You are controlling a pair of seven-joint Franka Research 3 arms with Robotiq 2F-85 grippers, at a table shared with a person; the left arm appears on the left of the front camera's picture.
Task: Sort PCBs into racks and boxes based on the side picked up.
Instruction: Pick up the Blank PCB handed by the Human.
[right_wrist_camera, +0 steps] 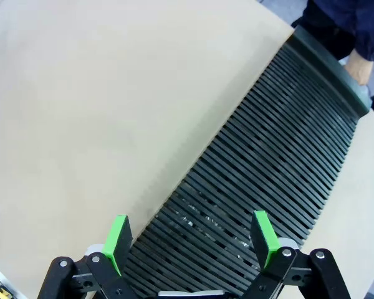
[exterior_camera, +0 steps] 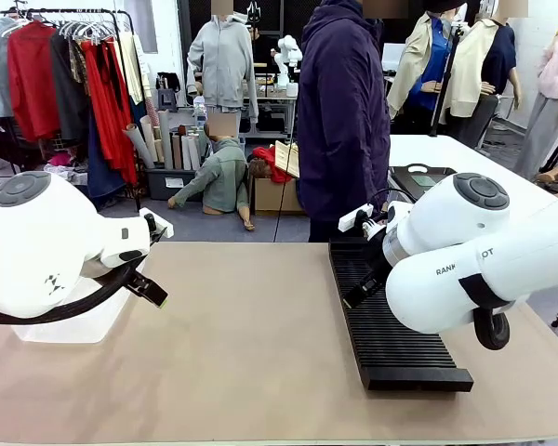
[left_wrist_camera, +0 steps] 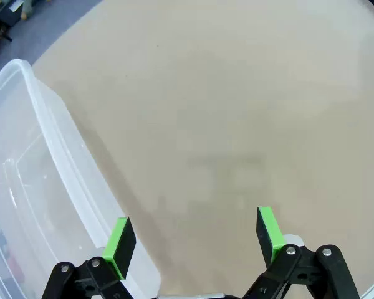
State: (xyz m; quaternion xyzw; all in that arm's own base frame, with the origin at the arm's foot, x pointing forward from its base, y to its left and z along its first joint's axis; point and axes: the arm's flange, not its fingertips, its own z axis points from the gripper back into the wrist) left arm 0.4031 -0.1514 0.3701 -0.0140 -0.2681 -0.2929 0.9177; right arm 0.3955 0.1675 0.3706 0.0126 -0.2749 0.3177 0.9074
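Observation:
The long black slotted rack [exterior_camera: 391, 325] lies on the right half of the table, running away from me. My right gripper [exterior_camera: 358, 295] hangs open just above its left edge; in the right wrist view the gripper [right_wrist_camera: 190, 233] has nothing between its green pads and the rack [right_wrist_camera: 268, 156] lies below. The clear plastic box [exterior_camera: 74, 330] stands at the table's left. My left gripper [exterior_camera: 153, 293] is open beside it. In the left wrist view the empty gripper [left_wrist_camera: 193, 233] hovers over bare table next to the box [left_wrist_camera: 37, 187]. The PCBs are out of view.
A person in a dark jacket [exterior_camera: 339, 121] stands at the far edge, behind the rack's far end; a hand [right_wrist_camera: 361, 65] shows there in the right wrist view. The tan tabletop [exterior_camera: 251, 344] stretches between box and rack. A dark tray [exterior_camera: 423, 177] sits on another table behind.

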